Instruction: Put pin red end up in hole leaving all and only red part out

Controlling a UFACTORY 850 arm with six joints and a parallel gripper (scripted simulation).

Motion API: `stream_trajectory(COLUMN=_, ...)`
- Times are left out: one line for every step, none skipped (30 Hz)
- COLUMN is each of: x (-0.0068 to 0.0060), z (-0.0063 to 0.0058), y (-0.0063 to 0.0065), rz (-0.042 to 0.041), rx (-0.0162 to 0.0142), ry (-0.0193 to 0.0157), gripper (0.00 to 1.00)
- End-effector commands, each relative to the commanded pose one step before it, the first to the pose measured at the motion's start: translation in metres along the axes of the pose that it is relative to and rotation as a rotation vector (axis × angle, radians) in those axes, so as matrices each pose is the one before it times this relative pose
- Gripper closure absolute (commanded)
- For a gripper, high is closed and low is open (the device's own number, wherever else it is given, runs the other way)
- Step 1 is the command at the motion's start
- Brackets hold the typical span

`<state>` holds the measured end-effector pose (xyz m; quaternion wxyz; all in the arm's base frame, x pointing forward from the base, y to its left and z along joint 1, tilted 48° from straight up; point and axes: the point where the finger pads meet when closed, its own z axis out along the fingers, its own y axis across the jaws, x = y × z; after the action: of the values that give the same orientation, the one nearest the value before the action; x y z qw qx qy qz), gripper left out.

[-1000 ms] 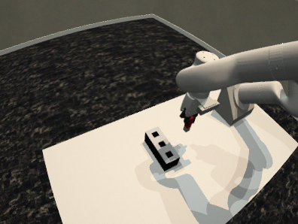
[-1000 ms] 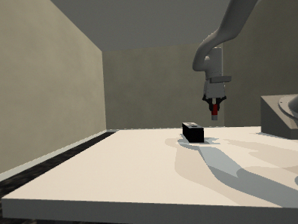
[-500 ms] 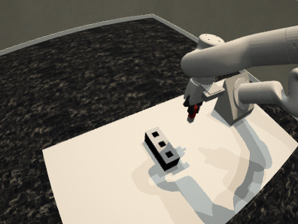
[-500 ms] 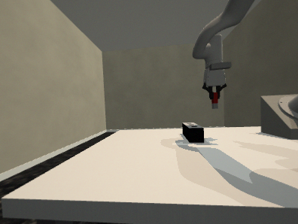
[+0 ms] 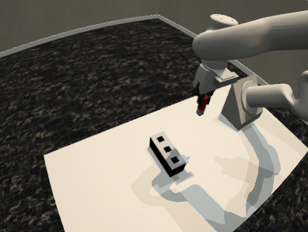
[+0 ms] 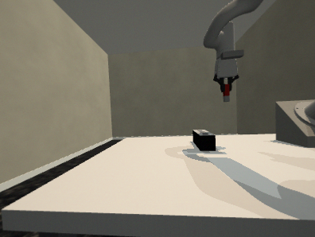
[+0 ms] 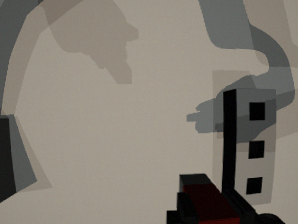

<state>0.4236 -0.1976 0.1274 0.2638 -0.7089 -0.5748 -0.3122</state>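
The robot's jaws are nearly closed, with just a small gap, and they are pinching the pin [image 5: 202, 107] [image 6: 226, 94] [image 7: 207, 199]. The pin hangs up in the air, with red on top and a grey bit at the bottom. It is well above the desk [image 5: 97, 175] [image 6: 99, 179] [image 7: 110, 140] and touches neither the desk nor the block [image 5: 163, 145] [image 6: 204, 141] [image 7: 256, 167].

The block sits on the desk, with a pale top and black sides. Its three square holes [image 5: 167, 149] [image 7: 256, 149] are in a row, and they look all black inside, so I cannot tell how deep each one is. The pin is not in any hole. In the top view, it is between the block and the big grey arm stand [image 5: 231, 107] [image 6: 288, 125]. Shadows lie on the desk around the block.

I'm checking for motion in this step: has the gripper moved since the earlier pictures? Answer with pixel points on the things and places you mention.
Yes. In the exterior view, the gripper [image 5: 203, 102] [image 6: 226, 88] [image 7: 204, 211] has risen, standing higher above the block [image 5: 164, 144] [image 6: 204, 142] [image 7: 256, 168] than before.
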Motion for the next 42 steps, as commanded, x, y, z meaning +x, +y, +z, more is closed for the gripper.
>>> stream_trajectory(x=-0.02965, z=-0.00146, y=0.06412, rz=-0.00052, rx=-0.00114, ry=-0.0008, gripper=1.0)
stream_trajectory(x=-0.0012, z=-0.00005, y=0.00298, rz=0.0, rx=0.0, ry=0.0, gripper=1.0)
stream_trajectory(x=-0.0036, z=-0.00013, y=0.00815, rz=0.0, rx=0.0, ry=0.0, gripper=1.0)
stream_trajectory(x=-0.00623, z=-0.00013, y=0.01318, rz=0.0, rx=0.0, ry=0.0, gripper=1.0)
stream_trajectory(x=-0.00566, z=0.00001, y=0.01158, rz=0.0, rx=0.0, ry=0.0, gripper=1.0)
stream_trajectory(x=0.0, z=0.0, y=0.0, rz=0.0, rx=0.0, ry=0.0, gripper=1.0)
stream_trajectory(x=0.0, z=0.0, y=0.0, rz=0.0, rx=0.0, ry=0.0, gripper=1.0)
stream_trajectory(x=0.0, z=0.0, y=0.0, rz=0.0, rx=0.0, ry=0.0, gripper=1.0)
stream_trajectory(x=0.0, z=0.0, y=0.0, rz=0.0, rx=0.0, ry=0.0, gripper=1.0)
stream_trajectory(x=0.0, z=0.0, y=0.0, rz=0.0, rx=0.0, ry=0.0, gripper=1.0)
stream_trajectory(x=0.0, z=0.0, y=0.0, rz=0.0, rx=0.0, ry=0.0, gripper=1.0)
stream_trajectory(x=0.0, z=0.0, y=0.0, rz=0.0, rx=0.0, ry=0.0, gripper=1.0)
stream_trajectory(x=0.0, z=0.0, y=0.0, rz=0.0, rx=0.0, ry=0.0, gripper=1.0)
stream_trajectory(x=0.0, z=0.0, y=0.0, rz=0.0, rx=0.0, ry=0.0, gripper=1.0)
stream_trajectory(x=0.0, z=0.0, y=0.0, rz=0.0, rx=0.0, ry=0.0, gripper=1.0)
stream_trajectory(x=0.0, z=0.0, y=0.0, rz=0.0, rx=0.0, ry=0.0, gripper=1.0)
stream_trajectory(x=-0.01448, z=0.00081, y=0.02919, rz=-0.00009, rx=-0.00063, ry=-0.00041, gripper=1.0)
stream_trajectory(x=0.0, z=0.0, y=0.0, rz=0.0, rx=0.0, ry=0.0, gripper=1.0)
stream_trajectory(x=0.0, z=0.0, y=0.0, rz=0.0, rx=0.0, ry=0.0, gripper=1.0)
stream_trajectory(x=0.0, z=0.0, y=0.0, rz=0.0, rx=0.0, ry=0.0, gripper=1.0)
stream_trajectory(x=0.0, z=0.0, y=0.0, rz=0.0, rx=0.0, ry=0.0, gripper=1.0)
stream_trajectory(x=0.0, z=0.0, y=0.0, rz=0.0, rx=0.0, ry=0.0, gripper=1.0)
stream_trajectory(x=0.0, z=0.0, y=0.0, rz=0.0, rx=0.0, ry=0.0, gripper=1.0)
stream_trajectory(x=0.0, z=0.0, y=0.0, rz=0.0, rx=0.0, ry=0.0, gripper=1.0)
stream_trajectory(x=0.0, z=0.0, y=0.0, rz=0.0, rx=0.0, ry=0.0, gripper=1.0)
stream_trajectory(x=0.0, z=0.0, y=0.0, rz=0.0, rx=0.0, ry=0.0, gripper=1.0)
stream_trajectory(x=0.0, z=0.0, y=0.0, rz=0.0, rx=0.0, ry=0.0, gripper=1.0)
stream_trajectory(x=0.0, z=0.0, y=0.0, rz=0.0, rx=0.0, ry=0.0, gripper=1.0)
stream_trajectory(x=0.0, z=0.0, y=0.0, rz=0.0, rx=0.0, ry=0.0, gripper=1.0)
stream_trajectory(x=0.0, z=0.0, y=0.0, rz=0.0, rx=0.0, ry=0.0, gripper=1.0)
stream_trajectory(x=0.0, z=0.0, y=0.0, rz=0.0, rx=0.0, ry=0.0, gripper=1.0)
stream_trajectory(x=0.0, z=0.0, y=0.0, rz=0.0, rx=0.0, ry=0.0, gripper=1.0)
stream_trajectory(x=0.0, z=0.0, y=0.0, rz=0.0, rx=0.0, ry=0.0, gripper=1.0)
stream_trajectory(x=0.00001, z=0.06993, y=0.00024, rz=-0.00003, rx=-0.00008, ry=0.00001, gripper=1.0)
stream_trajectory(x=-0.00004, z=0.00057, y=0.00002, rz=0.0, rx=0.0, ry=0.0, gripper=1.0)
stream_trajectory(x=-0.0001, z=0.00542, y=0.00021, rz=0.0, rx=0.0, ry=0.0, gripper=1.0)
stream_trajectory(x=0.00006, z=0.01512, y=0.00002, rz=0.0, rx=0.0, ry=0.0, gripper=1.0)
stream_trajectory(x=0.00009, z=0.02116, y=-0.0004, rz=0.0, rx=0.0, ry=0.0, gripper=1.0)
stream_trajectory(x=-0.00008, z=0.01641, y=0.00039, rz=0.0, rx=0.0, ry=0.0, gripper=1.0)
stream_trajectory(x=0.0, z=0.0, y=0.0, rz=0.0, rx=0.0, ry=0.0, gripper=1.0)
stream_trajectory(x=0.0, z=0.0, y=0.0, rz=0.0, rx=0.0, ry=0.0, gripper=1.0)
stream_trajectory(x=0.0, z=0.0, y=0.0, rz=0.0, rx=0.0, ry=0.0, gripper=1.0)
